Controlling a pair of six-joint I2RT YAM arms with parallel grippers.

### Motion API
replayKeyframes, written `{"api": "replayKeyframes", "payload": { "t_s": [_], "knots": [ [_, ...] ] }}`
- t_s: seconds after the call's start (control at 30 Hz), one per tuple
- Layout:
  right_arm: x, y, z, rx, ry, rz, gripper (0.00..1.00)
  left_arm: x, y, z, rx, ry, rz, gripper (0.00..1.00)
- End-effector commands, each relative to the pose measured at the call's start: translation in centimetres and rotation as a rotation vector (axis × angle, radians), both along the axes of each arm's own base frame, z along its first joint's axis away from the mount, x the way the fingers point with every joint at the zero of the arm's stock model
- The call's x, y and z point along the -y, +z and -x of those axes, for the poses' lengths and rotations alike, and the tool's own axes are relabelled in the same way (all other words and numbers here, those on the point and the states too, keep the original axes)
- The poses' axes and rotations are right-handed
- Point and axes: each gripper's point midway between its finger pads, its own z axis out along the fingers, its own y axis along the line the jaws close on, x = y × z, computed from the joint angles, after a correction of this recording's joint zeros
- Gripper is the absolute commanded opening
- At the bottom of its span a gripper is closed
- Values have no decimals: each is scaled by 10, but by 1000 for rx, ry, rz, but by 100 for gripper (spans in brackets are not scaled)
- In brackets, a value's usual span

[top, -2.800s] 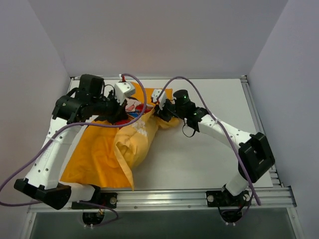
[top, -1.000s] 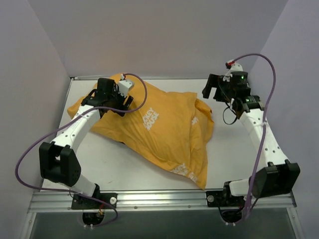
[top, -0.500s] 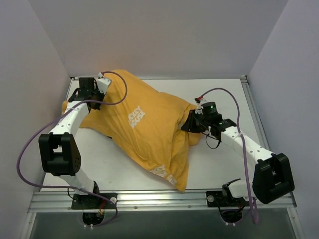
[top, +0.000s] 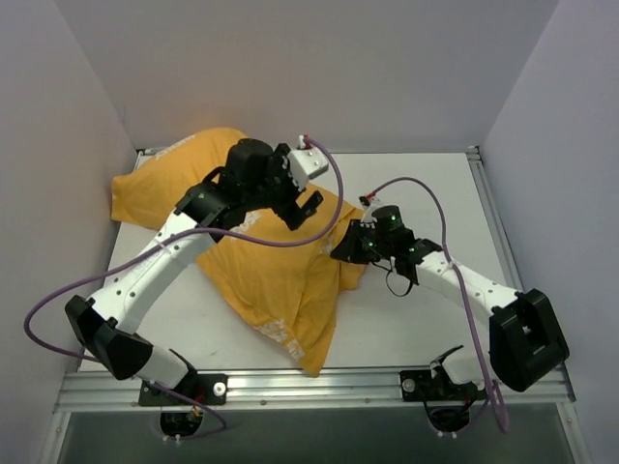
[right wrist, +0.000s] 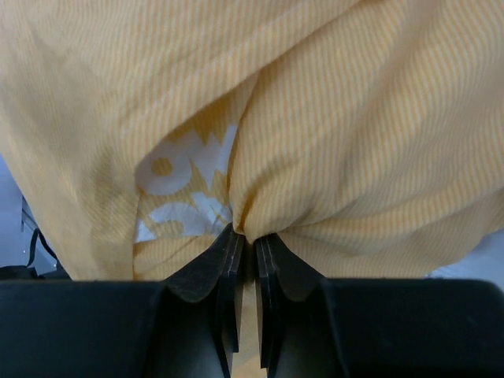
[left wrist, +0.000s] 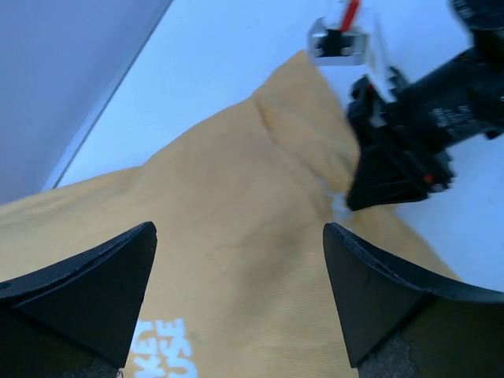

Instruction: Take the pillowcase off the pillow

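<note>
the pillowcase (top: 276, 280) is orange-yellow fabric with white lettering, lying wrinkled across the left and centre of the table (top: 435, 193), from the far left corner to the near edge. the left gripper (left wrist: 236, 236) hovers above its middle, fingers spread wide and holding nothing; the right gripper (right wrist: 244, 236) sits low at its right edge, fingers pinched narrow on a fold of the fabric. the table is white, enclosed by pale grey walls (top: 290, 68), with an aluminium rail (top: 319, 385) along the near edge.

the white table (top: 435, 193) carries the orange-yellow pillowcase (top: 280, 280). it lies rumpled under the left gripper (top: 302, 210) and spreads from the tips of the right gripper (top: 340, 251) toward the far left corner and the near edge.
</note>
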Motion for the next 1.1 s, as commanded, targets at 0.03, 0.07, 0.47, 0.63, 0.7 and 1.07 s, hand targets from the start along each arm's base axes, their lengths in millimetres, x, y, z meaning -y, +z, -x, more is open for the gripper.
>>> {"api": "replayKeyframes", "payload": {
  "t_s": [0.03,0.07,0.47,0.63,0.7,1.07],
  "knots": [
    [11,7,-2,17,-55,-80,11,27,-56,19,-197,-7,-53,98],
    [16,3,1,7,-70,-96,11,33,-69,19,-198,-17,-93,98],
    [28,2,5,1,-143,-134,21,62,-111,17,-155,27,-192,66],
    [35,-4,7,-17,-153,-107,9,52,-117,12,-129,53,-218,51],
    [37,-5,10,-22,-150,-99,3,46,-120,7,-131,73,-224,49],
    [111,-37,29,-76,-358,-16,0,-26,-86,-44,-40,287,-208,2]
  ]
}}
